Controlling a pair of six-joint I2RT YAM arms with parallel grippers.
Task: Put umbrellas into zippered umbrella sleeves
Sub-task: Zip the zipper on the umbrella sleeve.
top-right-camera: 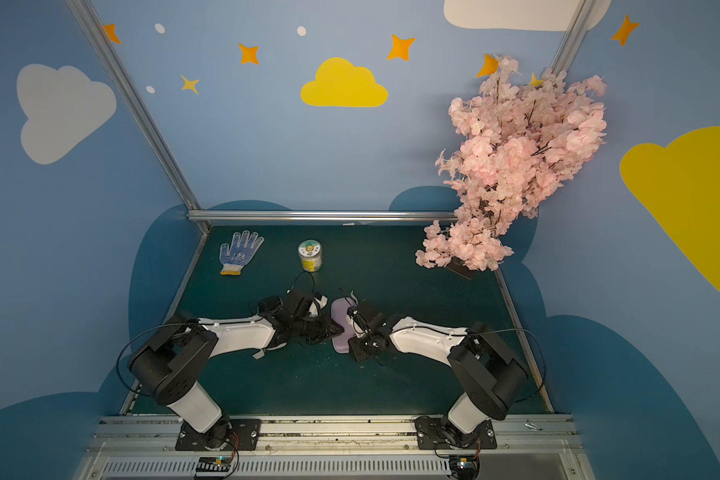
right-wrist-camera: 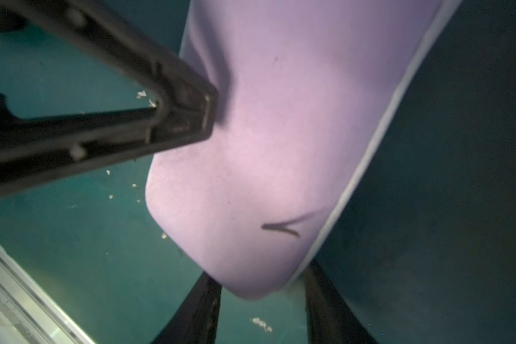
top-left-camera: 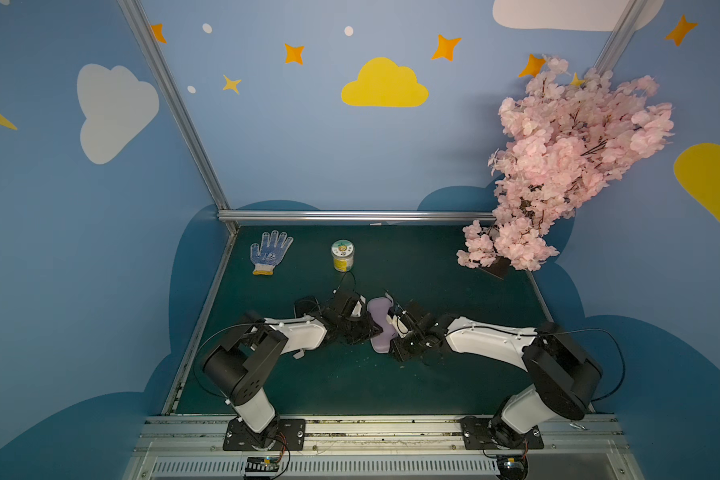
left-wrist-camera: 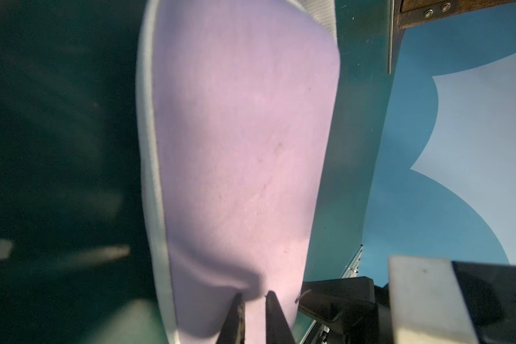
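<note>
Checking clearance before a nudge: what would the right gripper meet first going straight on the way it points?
Most likely the lilac sleeve: its rounded end sits between the spread jaws of the right gripper, so contact would come almost at once.

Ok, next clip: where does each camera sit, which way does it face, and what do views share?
Both top views: high above the arm bases, looking down and forward over the table; left arm and right arm show from base to wrist.
Left wrist: on the left arm, looking along the left gripper, pinched on the lilac sleeve.
Right wrist: on the right arm, looking along the right gripper, which straddles the sleeve's rounded end.
Shared: every view shows the sleeve between the grippers.
</note>
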